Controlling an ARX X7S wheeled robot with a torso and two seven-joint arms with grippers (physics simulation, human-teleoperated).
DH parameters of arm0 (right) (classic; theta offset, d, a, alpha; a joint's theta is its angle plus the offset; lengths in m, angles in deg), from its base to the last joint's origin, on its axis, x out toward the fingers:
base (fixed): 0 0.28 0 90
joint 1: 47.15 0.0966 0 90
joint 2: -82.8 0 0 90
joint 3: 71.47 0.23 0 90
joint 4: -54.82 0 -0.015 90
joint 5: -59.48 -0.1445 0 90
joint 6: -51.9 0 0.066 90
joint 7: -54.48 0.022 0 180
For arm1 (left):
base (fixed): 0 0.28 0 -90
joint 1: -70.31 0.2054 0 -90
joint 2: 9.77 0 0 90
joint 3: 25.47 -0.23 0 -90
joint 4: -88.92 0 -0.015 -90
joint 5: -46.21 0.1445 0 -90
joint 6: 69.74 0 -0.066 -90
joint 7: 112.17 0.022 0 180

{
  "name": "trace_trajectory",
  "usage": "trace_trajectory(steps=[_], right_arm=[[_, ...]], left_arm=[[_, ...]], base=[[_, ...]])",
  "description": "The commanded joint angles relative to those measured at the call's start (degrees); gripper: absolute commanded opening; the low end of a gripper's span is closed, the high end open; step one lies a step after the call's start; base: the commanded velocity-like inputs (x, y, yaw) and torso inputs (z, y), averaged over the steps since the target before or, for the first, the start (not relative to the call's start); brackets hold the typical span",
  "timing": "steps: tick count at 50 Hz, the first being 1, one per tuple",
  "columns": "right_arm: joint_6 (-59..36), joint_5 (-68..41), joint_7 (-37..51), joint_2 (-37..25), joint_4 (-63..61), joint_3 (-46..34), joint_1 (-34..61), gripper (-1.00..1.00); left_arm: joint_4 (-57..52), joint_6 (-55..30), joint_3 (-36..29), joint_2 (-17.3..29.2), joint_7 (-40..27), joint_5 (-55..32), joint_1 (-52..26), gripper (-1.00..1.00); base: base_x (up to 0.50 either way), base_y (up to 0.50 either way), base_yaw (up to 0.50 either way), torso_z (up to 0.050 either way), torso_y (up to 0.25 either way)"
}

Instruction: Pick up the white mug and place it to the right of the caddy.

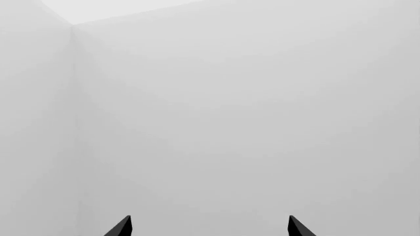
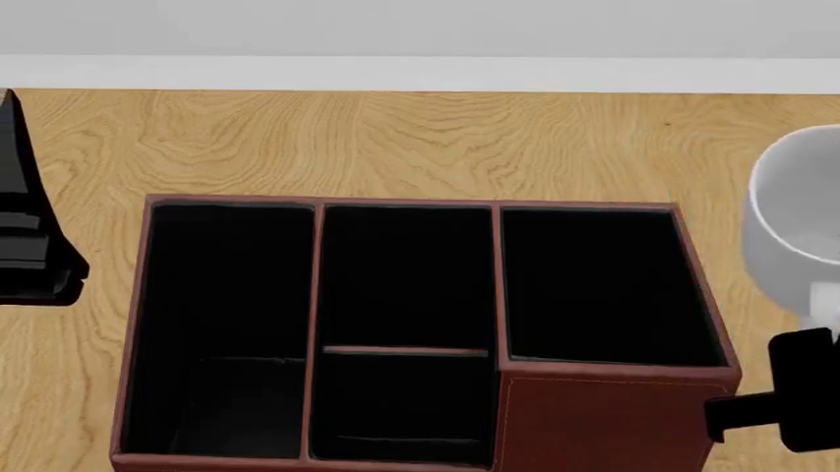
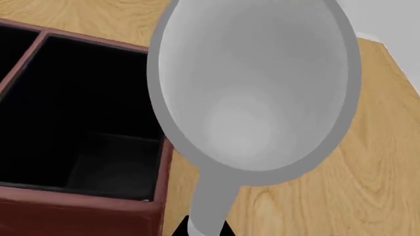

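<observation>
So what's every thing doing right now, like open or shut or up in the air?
White mug: empty, held by its handle beside the caddy's right side.
Caddy: open on top, compartments empty, standing on the wooden table.
Right gripper: shut on the mug's handle.
Left gripper: open, holding nothing, facing a blank wall.

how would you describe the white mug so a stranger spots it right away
Start at the big reddish-brown caddy with black compartments in the middle of the wooden table. Look just past its right side: the white mug is there, held by its handle in the right gripper. It is plain glossy white and open-topped, unlike the dark box.
</observation>
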Motion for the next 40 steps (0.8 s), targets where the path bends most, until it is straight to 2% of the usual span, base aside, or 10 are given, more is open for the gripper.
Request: trace_trajectory(steps=[1, 15, 40], right_arm=[[1.92, 5.84, -3.34, 1.27, 2.94, -0.64, -1.91, -1.00], [5.42, 10.18, -6.80, 1.89, 6.33, -2.03, -5.88, -1.00], [8.69, 10.31, -7.50, 1.97, 7.42, -2.63, -10.31, -1.00]], left_arm=[[0.41, 0.35, -0.36, -0.02, 0.19, 0.34, -0.11, 1.00], [0.75, 0.26, -1.11, -0.15, 0.25, 0.74, -0.60, 1.00], [0.31, -0.24, -1.50, -0.12, -0.22, 0.23, -1.17, 1.00]], base=[[0.00, 0.00, 0.00, 0.000, 0.000], [0.00, 0.00, 0.00, 0.000, 0.001], [0.00, 0.00, 0.00, 0.000, 0.000]])
